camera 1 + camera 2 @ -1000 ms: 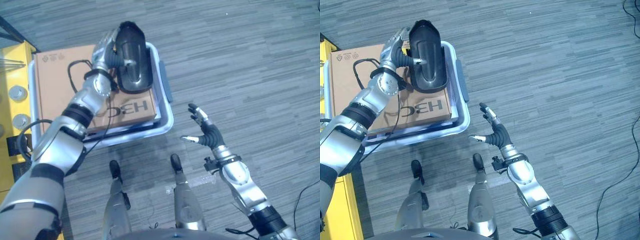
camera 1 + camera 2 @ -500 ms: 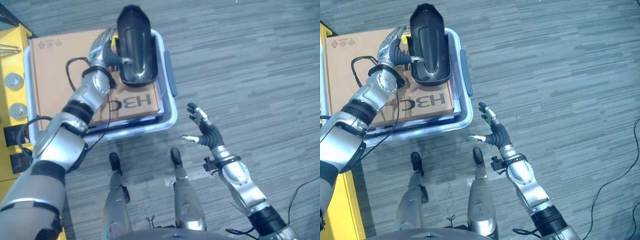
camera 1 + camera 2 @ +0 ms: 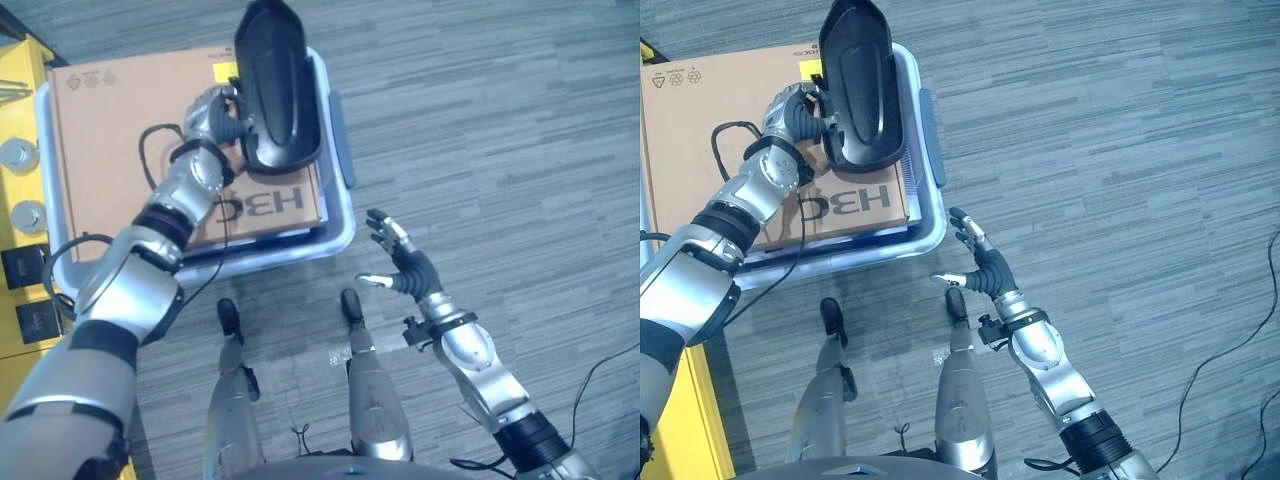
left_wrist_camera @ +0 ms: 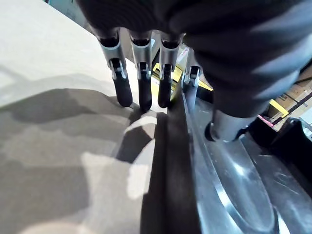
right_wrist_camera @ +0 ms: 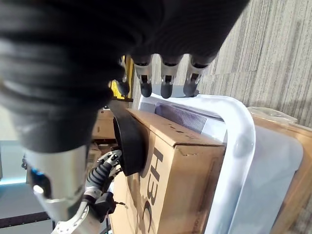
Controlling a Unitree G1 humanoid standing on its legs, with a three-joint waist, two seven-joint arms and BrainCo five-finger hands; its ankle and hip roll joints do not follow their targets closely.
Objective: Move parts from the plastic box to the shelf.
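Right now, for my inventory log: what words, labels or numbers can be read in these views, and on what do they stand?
Cardboard box, near edge: one short mark in large dark letters, upside down from the head; a brand name, left unquoted.
Same box, far corner: small symbols, too small to read.
Black part in the left hand: none.

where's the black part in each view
Left eye view: black part at top centre, held by the left hand.
Right eye view: top left.
Left wrist view: glossy dark surface beside the fingers.
Right wrist view: on the cardboard box.
Shared landmark: the cardboard box.
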